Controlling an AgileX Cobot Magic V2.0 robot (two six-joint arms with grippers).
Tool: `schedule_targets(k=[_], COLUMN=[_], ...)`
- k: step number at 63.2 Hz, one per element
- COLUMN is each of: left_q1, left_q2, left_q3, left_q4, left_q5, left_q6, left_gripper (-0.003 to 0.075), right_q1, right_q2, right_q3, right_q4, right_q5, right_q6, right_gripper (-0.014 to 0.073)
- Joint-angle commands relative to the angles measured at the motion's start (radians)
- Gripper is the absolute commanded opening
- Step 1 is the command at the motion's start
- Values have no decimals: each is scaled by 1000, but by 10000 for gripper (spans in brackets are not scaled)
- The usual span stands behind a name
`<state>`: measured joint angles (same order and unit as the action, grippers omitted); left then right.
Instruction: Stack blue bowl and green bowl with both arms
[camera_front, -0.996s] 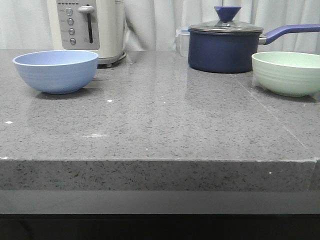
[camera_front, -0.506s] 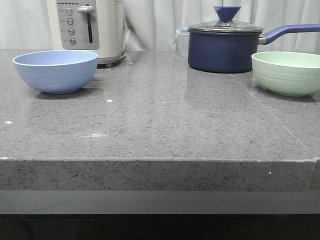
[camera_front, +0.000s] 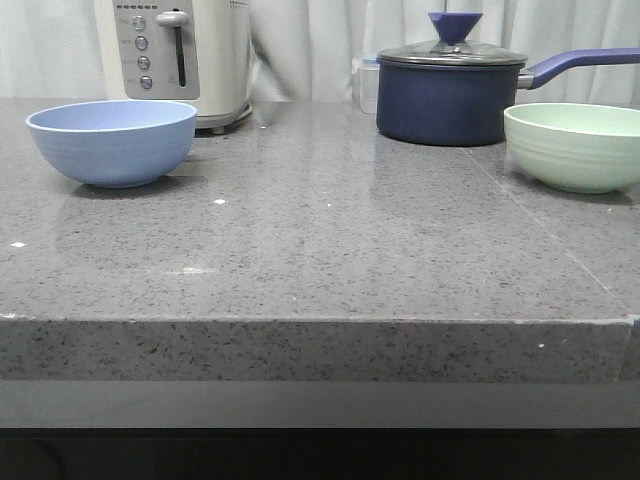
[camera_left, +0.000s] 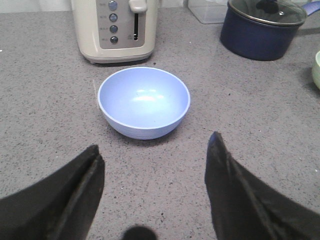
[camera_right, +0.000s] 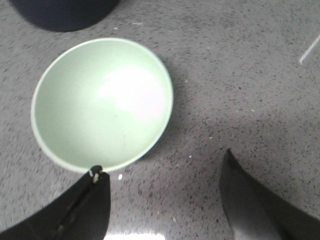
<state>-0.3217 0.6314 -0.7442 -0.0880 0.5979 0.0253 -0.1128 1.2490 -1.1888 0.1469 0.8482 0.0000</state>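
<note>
The blue bowl stands upright at the far left of the grey counter; it also shows in the left wrist view. The green bowl stands upright at the far right; it also shows in the right wrist view. Neither arm shows in the front view. My left gripper is open and empty, above the counter short of the blue bowl. My right gripper is open and empty, one fingertip at the green bowl's rim; I cannot tell if it touches.
A cream toaster stands behind the blue bowl. A dark navy lidded saucepan with a long handle stands behind and left of the green bowl. A clear container sits beside the pan. The counter's front edge runs across the near side.
</note>
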Motion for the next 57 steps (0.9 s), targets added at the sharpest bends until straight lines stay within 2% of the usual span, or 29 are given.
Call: schedule_targets(k=[1,10,24,35,44,57], left_q1=[-10,-10,-10,-10,-10,-10], left_q2=[7,7,7,7,7,7], left_q3=[-32,-32,-32,-32,-32,-32], left_q4=[-12,-12,-12,-12,-12,-12], left_q5=[-80,-80,-78,-78,-78,-78], left_q6=[1,1,1,1,1,1], left_gripper=[442,442,442,442,442,442], right_q1=[-38,-67,-68,-68,-68,-68], right_q2=[56,186,334,410,448,456], right_q3=[-92,-176,-235,-235,-235,-235], right_q4=[62,126,145,231,305,309], right_q5=[-5,32,28,23,8,-22], right_q6=[-25,-60,-64,-151,-198,-199], right_gripper=[489,489,489,484,373,184])
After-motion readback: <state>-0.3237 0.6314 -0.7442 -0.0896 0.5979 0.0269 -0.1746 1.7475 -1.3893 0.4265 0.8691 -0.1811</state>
